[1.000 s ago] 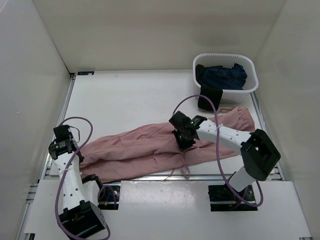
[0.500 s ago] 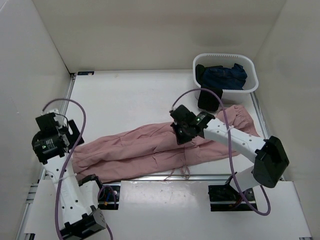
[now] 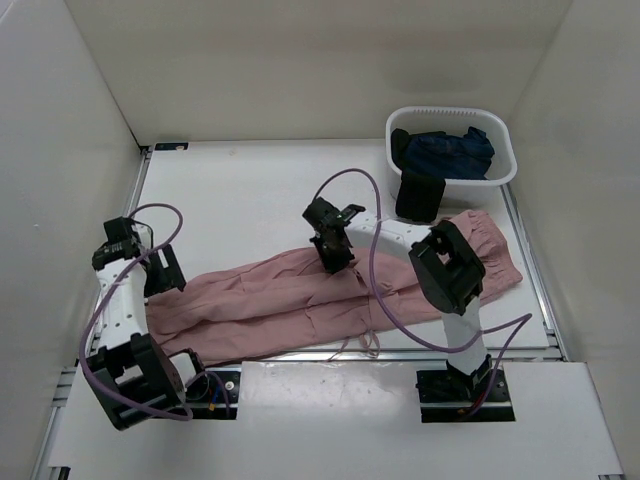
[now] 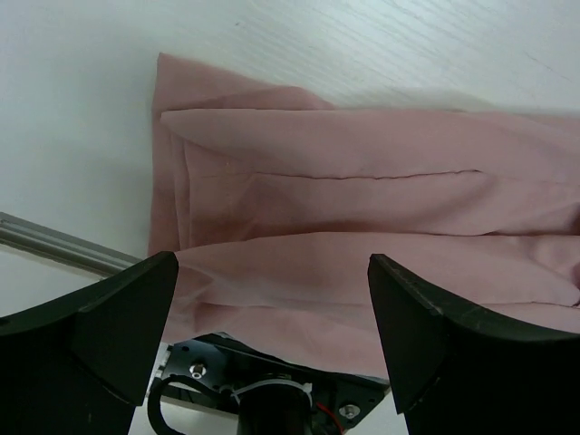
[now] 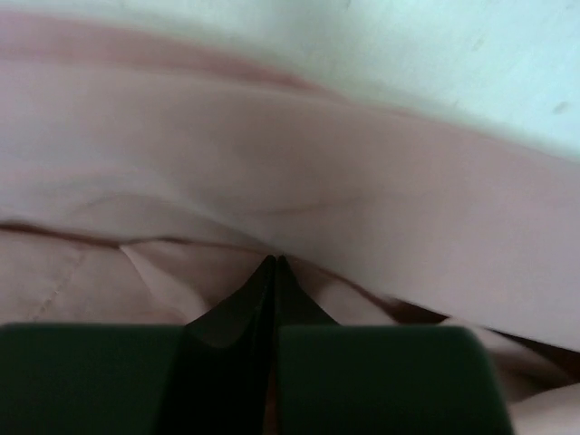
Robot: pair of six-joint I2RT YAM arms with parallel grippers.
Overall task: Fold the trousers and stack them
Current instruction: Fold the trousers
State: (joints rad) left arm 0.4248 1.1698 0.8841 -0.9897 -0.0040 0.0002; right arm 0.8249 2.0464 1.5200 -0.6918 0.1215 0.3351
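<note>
The dusty-pink trousers (image 3: 280, 295) lie stretched across the table, leg ends at the left and gathered waist at the right. Their thin drawstring (image 3: 370, 340) trails toward the front edge. My left gripper (image 3: 165, 270) is open just above the leg ends; in the left wrist view its gripper (image 4: 272, 304) spreads wide over the layered hems (image 4: 362, 199), holding nothing. My right gripper (image 3: 335, 258) sits on the upper edge of the trousers near their middle. In the right wrist view the gripper (image 5: 275, 265) is shut, with folds of pink fabric (image 5: 272, 154) converging at its tips.
A white basket (image 3: 445, 111) stands at the back right with a dark navy garment (image 3: 450, 150) inside and a black cloth (image 3: 420, 197) hanging over its front. An aluminium rail (image 4: 54, 245) runs along the table's near edge. White walls enclose the table.
My left gripper opened and swung in from the left edge to above the leg ends. My right gripper slid left and back along the trousers, opened briefly, then shut again.
</note>
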